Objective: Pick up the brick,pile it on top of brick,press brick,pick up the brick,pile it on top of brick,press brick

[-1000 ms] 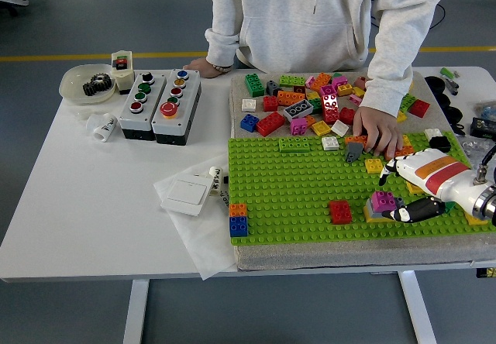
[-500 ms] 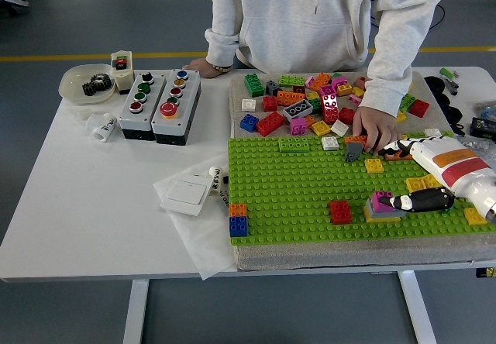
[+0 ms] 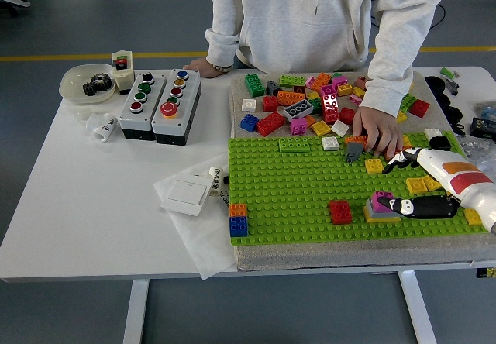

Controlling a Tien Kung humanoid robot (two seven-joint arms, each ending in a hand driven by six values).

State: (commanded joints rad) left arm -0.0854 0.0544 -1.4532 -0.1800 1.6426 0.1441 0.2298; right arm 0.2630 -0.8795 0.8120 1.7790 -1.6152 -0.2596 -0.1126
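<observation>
Far left of the counter [image 3: 93, 197]: bowl [image 3: 77, 80] with gears, two button boxes [image 3: 159, 105], a white switch [image 3: 186, 195] on paper. Green baseplate [image 3: 310, 197] fills the right half, with an orange-on-blue stack [image 3: 239, 218] at its near-left corner and a red brick [image 3: 339, 211] right of centre. Loose brick pile [image 3: 310, 100] sits behind the baseplate. Task stack [image 3: 381, 207], magenta on grey on yellow, stands on the baseplate just right of the red brick. Person at the far side: one hand flat on the counter behind the boxes, the other hand [image 3: 380, 131] down on bricks at the baseplate's back edge. Right hand [image 3: 434, 185] comes in from the right edge, black thumb pointing at the stack, tip touching or just beside it; fingers loosely extended, holding nothing. Yellow bricks [image 3: 422, 184] lie under that hand.
</observation>
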